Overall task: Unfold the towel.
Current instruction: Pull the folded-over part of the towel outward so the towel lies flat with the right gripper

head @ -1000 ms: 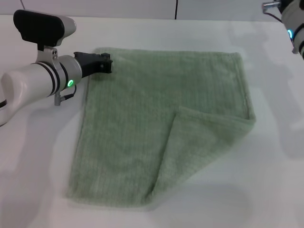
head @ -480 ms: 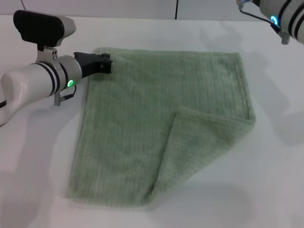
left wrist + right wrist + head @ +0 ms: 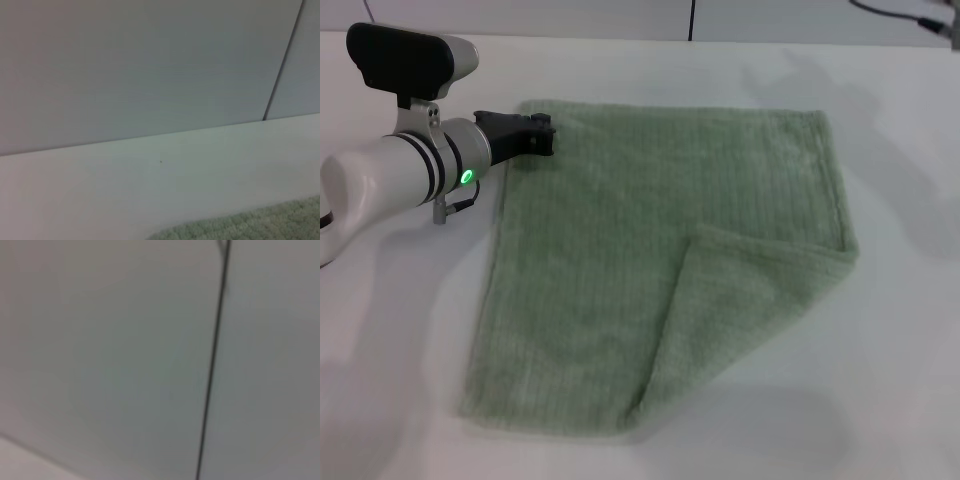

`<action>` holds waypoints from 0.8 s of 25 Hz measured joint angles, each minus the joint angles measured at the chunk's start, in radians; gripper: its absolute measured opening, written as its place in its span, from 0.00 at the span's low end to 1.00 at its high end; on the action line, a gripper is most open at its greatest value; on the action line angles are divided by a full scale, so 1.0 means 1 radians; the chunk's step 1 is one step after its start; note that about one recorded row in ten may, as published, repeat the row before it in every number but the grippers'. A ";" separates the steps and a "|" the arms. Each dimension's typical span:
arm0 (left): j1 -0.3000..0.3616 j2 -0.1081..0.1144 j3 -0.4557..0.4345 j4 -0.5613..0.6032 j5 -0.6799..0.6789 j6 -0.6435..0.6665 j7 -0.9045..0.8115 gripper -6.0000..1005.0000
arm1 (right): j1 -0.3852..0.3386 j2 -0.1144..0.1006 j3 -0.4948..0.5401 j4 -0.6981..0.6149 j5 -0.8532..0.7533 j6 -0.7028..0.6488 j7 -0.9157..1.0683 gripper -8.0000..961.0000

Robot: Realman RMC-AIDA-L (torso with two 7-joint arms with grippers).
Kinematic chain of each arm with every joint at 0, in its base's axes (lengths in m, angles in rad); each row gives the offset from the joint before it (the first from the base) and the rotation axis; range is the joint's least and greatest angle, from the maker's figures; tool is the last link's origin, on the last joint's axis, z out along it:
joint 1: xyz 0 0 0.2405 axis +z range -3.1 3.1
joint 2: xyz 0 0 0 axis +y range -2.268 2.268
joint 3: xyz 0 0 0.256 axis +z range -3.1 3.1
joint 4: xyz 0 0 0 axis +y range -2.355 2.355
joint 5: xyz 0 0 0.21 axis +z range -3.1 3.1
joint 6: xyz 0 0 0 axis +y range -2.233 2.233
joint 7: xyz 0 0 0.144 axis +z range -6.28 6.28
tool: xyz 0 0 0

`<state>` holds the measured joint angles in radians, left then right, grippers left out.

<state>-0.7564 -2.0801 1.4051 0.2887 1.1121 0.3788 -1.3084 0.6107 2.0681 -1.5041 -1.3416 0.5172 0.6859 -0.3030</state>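
Note:
The pale sage-green towel lies flat on the white table in the head view. Its near right corner is folded over onto it as a triangular flap. My left gripper lies low at the towel's far left corner, its black fingers together on the towel's edge. A strip of the towel also shows in the left wrist view. My right gripper is out of view; only a cable shows at the far right.
Bare white tabletop surrounds the towel on all sides. A grey wall with a dark vertical seam runs along the table's far edge. The right wrist view shows that wall and a bit of the white table.
My right arm has turned and left the head view at the far right. The left arm and the towel have not moved.

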 joint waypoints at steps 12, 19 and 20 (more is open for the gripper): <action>0.001 0.000 0.000 -0.002 0.000 0.000 -0.004 0.03 | 0.266 -0.001 0.217 0.141 0.145 0.493 -0.267 0.69; 0.000 0.000 0.000 -0.002 0.000 0.000 -0.006 0.03 | 0.348 0.000 0.222 0.234 0.167 0.629 -0.342 0.69; -0.002 0.000 0.000 -0.002 0.000 0.000 -0.007 0.03 | 0.354 0.000 0.222 0.241 0.167 0.638 -0.347 0.69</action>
<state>-0.7581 -2.0801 1.4051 0.2868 1.1121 0.3788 -1.3152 0.9646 2.0681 -1.2819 -1.1005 0.6847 1.3236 -0.6498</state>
